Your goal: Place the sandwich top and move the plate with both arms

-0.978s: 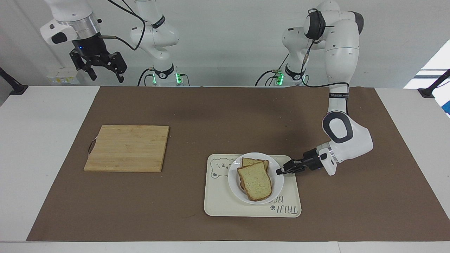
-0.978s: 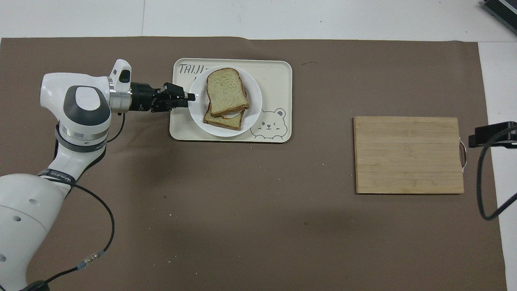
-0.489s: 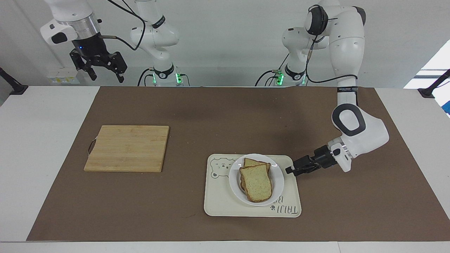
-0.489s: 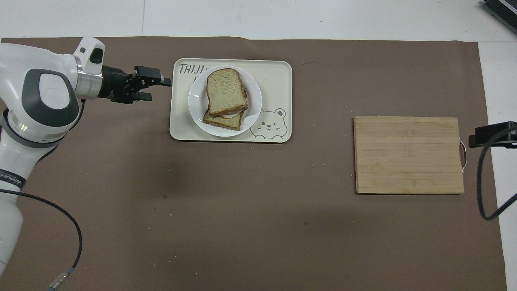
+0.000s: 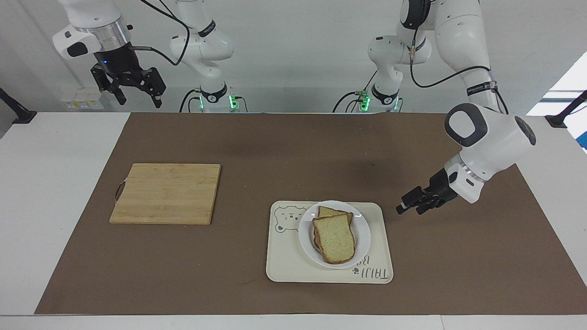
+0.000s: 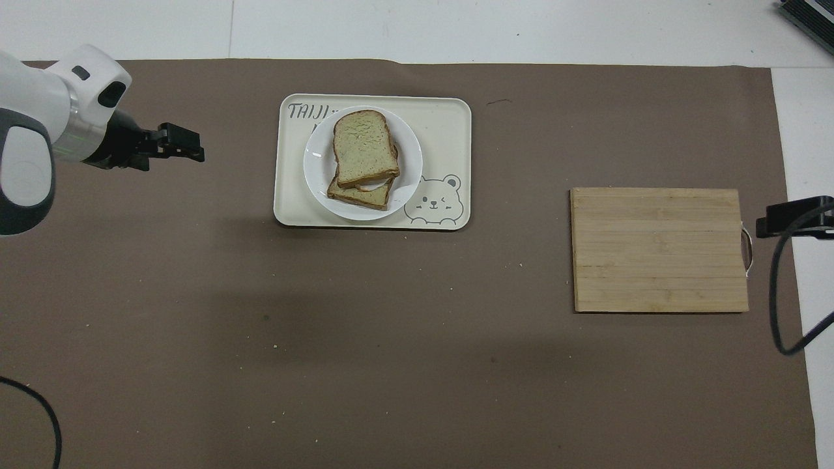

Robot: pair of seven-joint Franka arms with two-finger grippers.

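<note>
Top slice (image 5: 335, 237) sits on the lower slice, skewed a bit so the lower one's crust (image 5: 331, 211) shows at the edge nearer the robots. Stack is on the plate (image 5: 362, 231), the plate is on the bear tray (image 5: 284, 270), toward the left arm's end of the table (image 5: 55, 206).

What changed: a second ago the left claw (image 5: 409, 203) was at the plate rim, fingers partly closed. It has since let go and pulled back toward its own end of the table, and now hangs over bare mat beside the tray, well apart from the plate. The plate shifted only slightly and the bread stayed stacked.

My read: both steps look done, top placed and plate on the tray, and this is the retreat. Nothing obvious is left unless the skew matters.

Left claw: holds nothing, touches nothing. Its fingers look wide apart in the facing view, and the overhead view (image 6: 179, 140) agrees.

Right claw (image 5: 130, 89): waiting high over the table edge near its base, fingers spread wide, nothing in them. The cutting board (image 5: 165, 193) lies bare at the right arm's end.
</note>
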